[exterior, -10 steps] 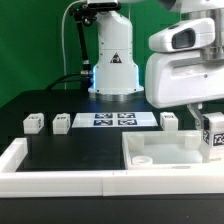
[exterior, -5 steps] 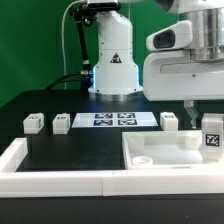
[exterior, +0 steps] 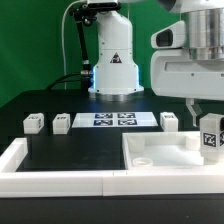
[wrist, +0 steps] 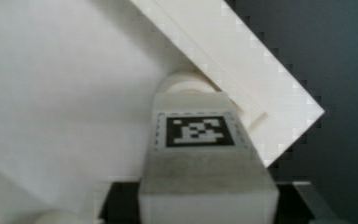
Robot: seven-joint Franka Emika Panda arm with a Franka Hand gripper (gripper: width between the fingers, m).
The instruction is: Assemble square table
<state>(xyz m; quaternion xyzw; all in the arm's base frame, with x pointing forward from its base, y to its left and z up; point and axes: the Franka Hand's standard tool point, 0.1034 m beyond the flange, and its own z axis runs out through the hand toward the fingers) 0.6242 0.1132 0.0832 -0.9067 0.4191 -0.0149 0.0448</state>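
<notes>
1. White leg block (exterior: 210, 136) is clamped between the gripper's (exterior: 204, 118) fingers, above the right side of the square slab (exterior: 150, 150), which lies near right.
2. 3 more legs (exterior: 34, 122) lie loose on the black table (exterior: 70, 150), beside the marker board (exterior: 115, 119).
3. No leg looks fitted yet; all 4 are left to do.

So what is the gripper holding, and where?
A white leg block, pinched at its upper end by the gripper, with its tag showing.
</notes>
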